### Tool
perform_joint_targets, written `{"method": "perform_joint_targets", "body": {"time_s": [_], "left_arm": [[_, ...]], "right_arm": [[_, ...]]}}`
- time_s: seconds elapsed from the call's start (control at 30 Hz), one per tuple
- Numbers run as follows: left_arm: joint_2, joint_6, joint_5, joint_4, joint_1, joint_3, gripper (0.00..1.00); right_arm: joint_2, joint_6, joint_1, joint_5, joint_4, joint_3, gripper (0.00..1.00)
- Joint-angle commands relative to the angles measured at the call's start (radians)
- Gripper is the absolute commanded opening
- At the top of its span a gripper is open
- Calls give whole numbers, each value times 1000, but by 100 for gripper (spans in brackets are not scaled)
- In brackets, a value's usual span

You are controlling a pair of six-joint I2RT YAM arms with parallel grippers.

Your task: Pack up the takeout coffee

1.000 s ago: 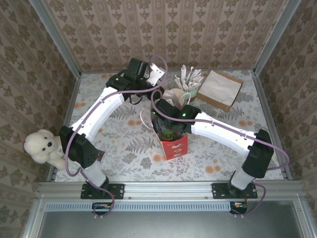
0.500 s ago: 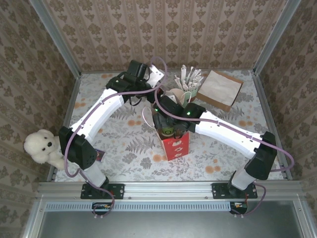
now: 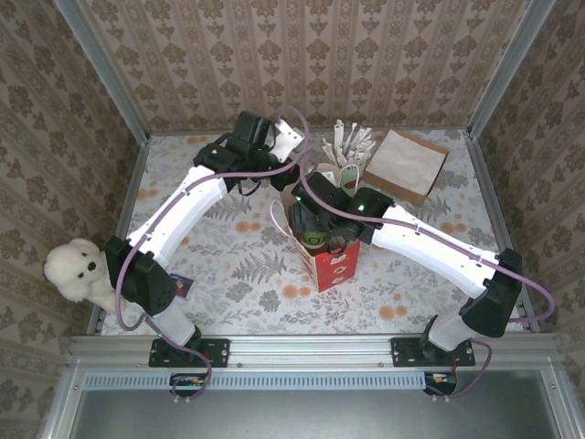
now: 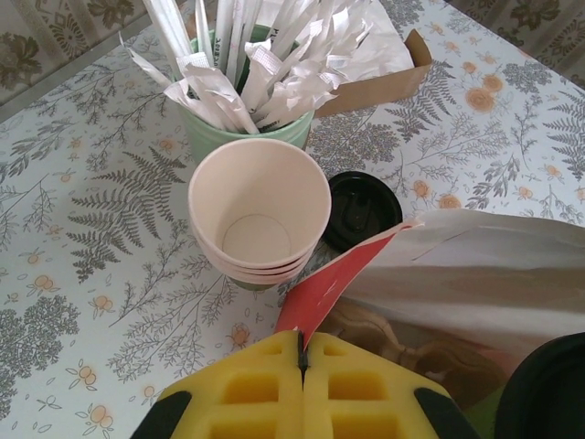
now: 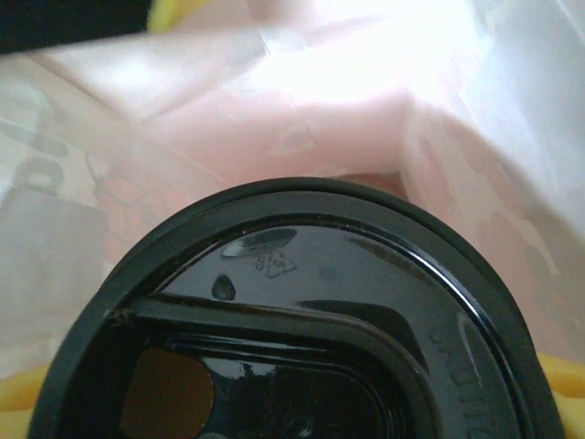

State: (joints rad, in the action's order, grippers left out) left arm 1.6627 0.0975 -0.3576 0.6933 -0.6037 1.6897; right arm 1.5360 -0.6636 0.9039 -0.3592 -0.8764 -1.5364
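1. The left pincer (image 4: 302,370) was pressed fully closed, its yellow pads (image 4: 247,393) pinching the red top edge of the gift bag (image 4: 475,274), whose mouth gaped to that pincer's right
2. The right pincer (image 5: 292,402) stood wide, yellow fingers (image 5: 562,384) on either side of the takeout coffee (image 5: 302,302), gripping the cup, which was capped with a black lid
3. The takeout coffee sat between the right pincer's fingers inside the gift bag's mouth, with pale paper walls around it; whether it touched the bag's bottom could not be told
4. Just ahead of the left pincer a stack of paper cups (image 4: 259,206) stood upright on the worktop (image 4: 82,302), the top one empty and cream inside
5. Beyond the stack, farther from the left pincer, a green cup (image 4: 208,134) held many white paper-wrapped sticks (image 4: 265,64)
6. Ahead and right of the left pincer a black disc (image 4: 363,210) lay flat between the stack and the bag; farther off, a cardboard box (image 4: 384,84) held white napkins (image 4: 379,50)
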Motion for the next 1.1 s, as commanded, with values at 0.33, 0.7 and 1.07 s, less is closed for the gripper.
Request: {"method": "perform_joint_targets", "body": {"time_s": [0.33, 0.7, 1.07], "left_arm": [[-17, -42, -64, -40, 35, 9, 0], [19, -94, -60, 10, 48, 83, 1], [-10, -150, -201, -38, 111, 95, 38]], "right_arm": [[-138, 172, 4, 39, 216, 189, 69], [-218, 522, -2, 41, 412, 97, 70], [-266, 510, -17, -31, 266, -21, 70]]}}
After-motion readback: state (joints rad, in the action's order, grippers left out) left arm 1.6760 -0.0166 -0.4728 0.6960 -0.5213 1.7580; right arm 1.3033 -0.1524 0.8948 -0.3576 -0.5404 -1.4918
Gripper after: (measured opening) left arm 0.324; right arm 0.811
